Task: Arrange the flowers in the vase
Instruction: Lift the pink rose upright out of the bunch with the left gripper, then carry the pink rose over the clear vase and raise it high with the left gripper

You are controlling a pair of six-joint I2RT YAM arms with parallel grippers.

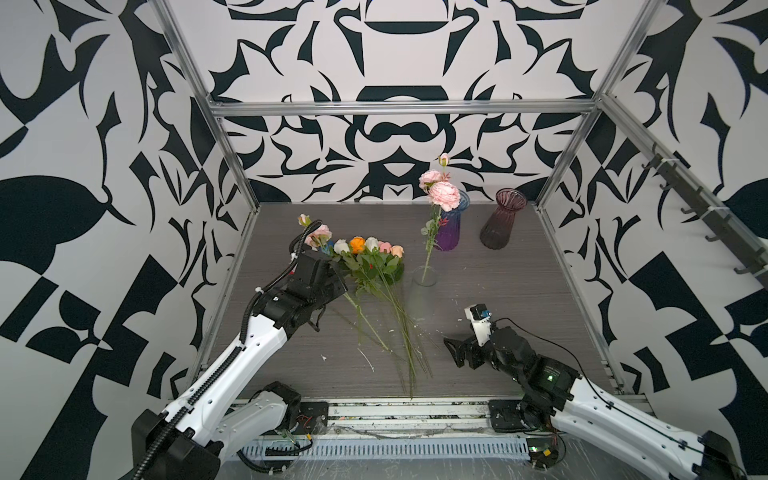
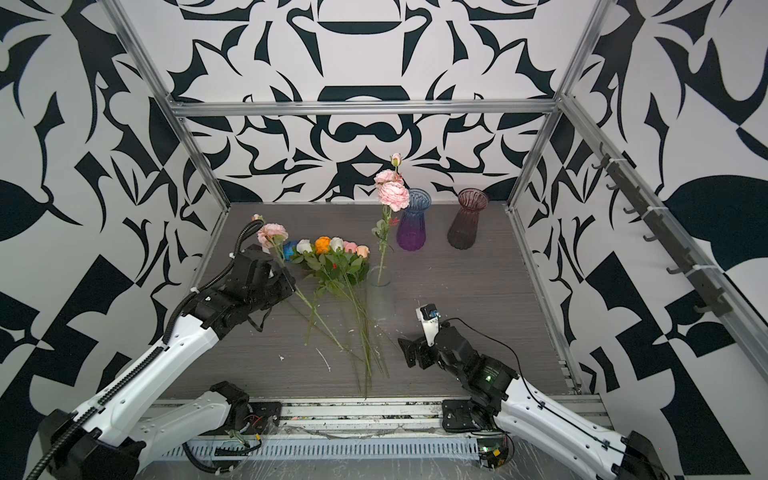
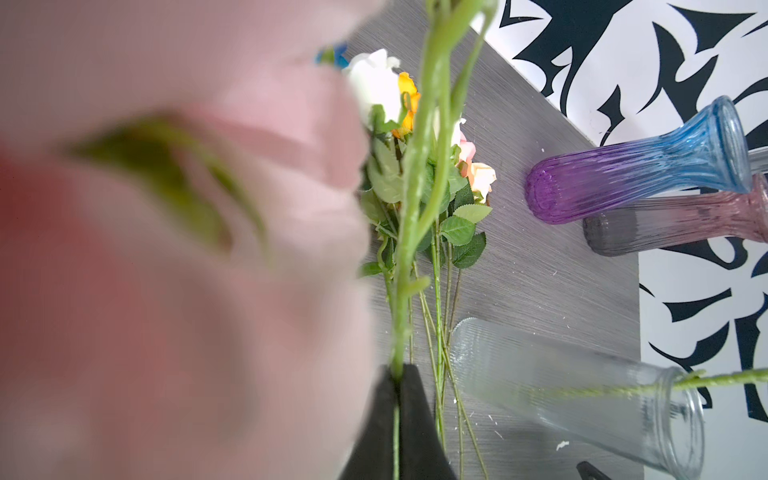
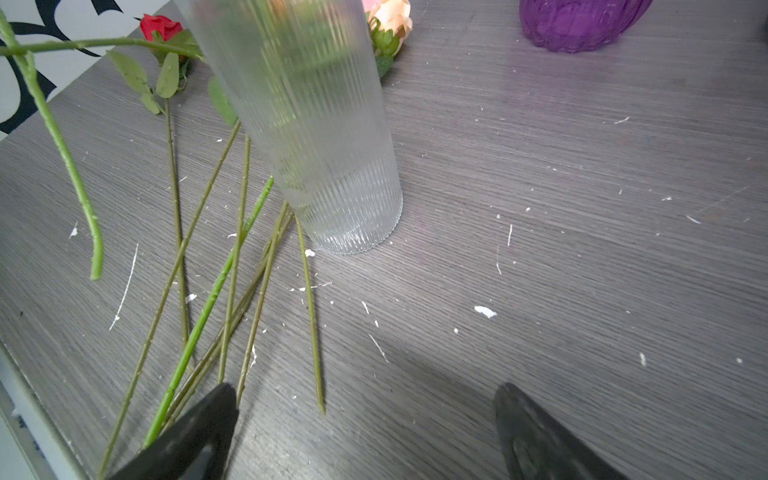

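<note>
My left gripper (image 1: 341,286) (image 3: 398,372) is shut on the green stem of a frilly pink flower (image 1: 318,236) (image 2: 272,235). Its blurred bloom (image 3: 166,249) fills much of the left wrist view. The stem's lower end (image 4: 70,166) hangs over the table. Beside it, a pile of flowers (image 1: 370,257) (image 2: 332,257) lies flat, with white, orange, peach, blue and red heads. A clear ribbed vase (image 1: 424,277) (image 2: 379,291) (image 4: 324,137) stands right of the pile. It holds one tall pink flower (image 1: 444,196) (image 2: 392,195). My right gripper (image 1: 452,351) (image 4: 365,392) is open near the front, short of the vase.
A blue-purple vase (image 1: 451,226) (image 2: 412,226) and a pink-grey vase (image 1: 500,224) (image 2: 467,224) stand at the back of the table. Long stems (image 4: 232,270) fan out toward the front edge, close to my right gripper. Metal frame posts edge the table.
</note>
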